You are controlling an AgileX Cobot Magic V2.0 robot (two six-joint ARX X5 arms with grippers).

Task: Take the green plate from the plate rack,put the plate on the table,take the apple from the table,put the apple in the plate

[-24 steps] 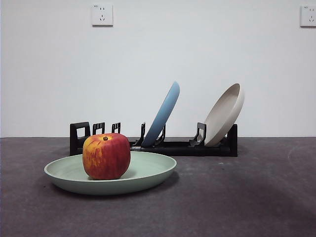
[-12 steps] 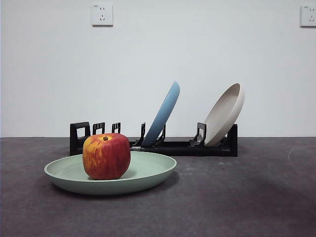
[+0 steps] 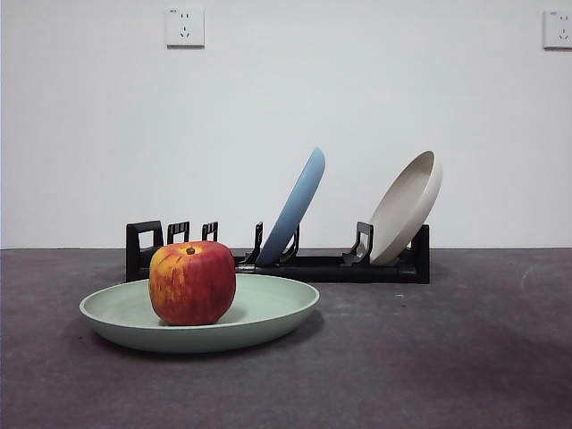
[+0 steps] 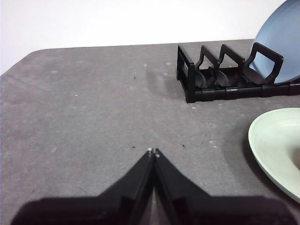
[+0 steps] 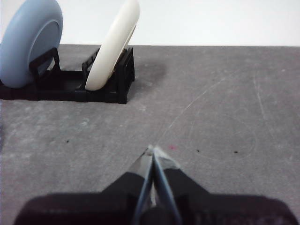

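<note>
Since the apple (image 3: 192, 282) sits upright in the middle of the green plate (image 3: 268, 308) — and that plate lies flat on the table (image 3: 447, 357) just in front of the plate rack (image 3: 357, 266) — the task looks complete. A light blue plate (image 3: 295, 207) and a beige-white plate (image 3: 407, 207) lean in the rack's slots, propped by the prongs. Neither arm shows in the front view. The left tool (image 4: 153, 152) hangs over bare table beside the plate's rim, its jaws pressed together on nothing; the right tool (image 5: 153, 150) — likewise pinched closed and empty — waits well clear of the rack, presumably parked out of the way.
</note>
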